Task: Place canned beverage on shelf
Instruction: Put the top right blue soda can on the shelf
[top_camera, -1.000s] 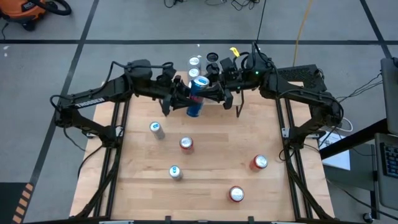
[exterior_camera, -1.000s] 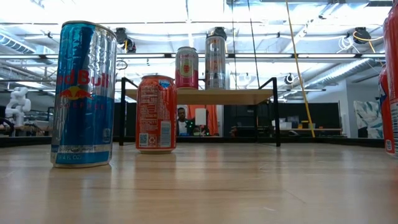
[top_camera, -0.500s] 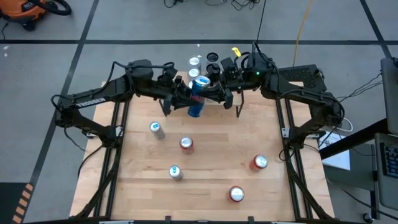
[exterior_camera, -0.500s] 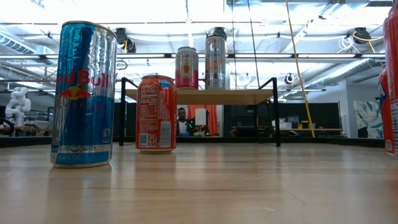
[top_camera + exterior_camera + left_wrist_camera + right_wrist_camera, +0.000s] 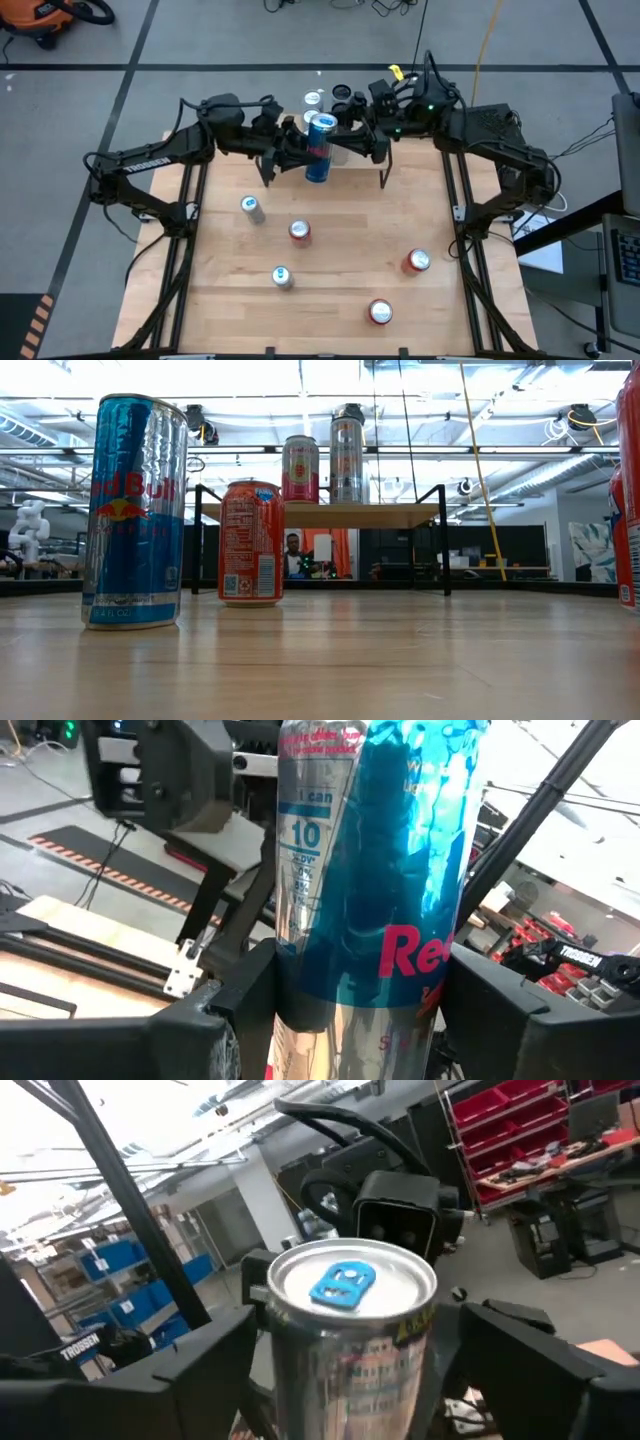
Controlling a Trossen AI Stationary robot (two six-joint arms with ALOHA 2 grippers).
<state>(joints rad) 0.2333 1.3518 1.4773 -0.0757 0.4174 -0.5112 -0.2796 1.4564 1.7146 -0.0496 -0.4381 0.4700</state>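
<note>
I see L gripper pinching the tall blue can, held aloft just in front of the shelf. R gripper flanks the can top, jaws spread, no contact. Four cans already on shelf. Risks, my guess: can tilts in L's pinch; lowering it clips the standing cans.

Industrial lab or workshop: open ceiling with strip lights, red parts bins on racking, blue bins, grey concrete floor.
</note>
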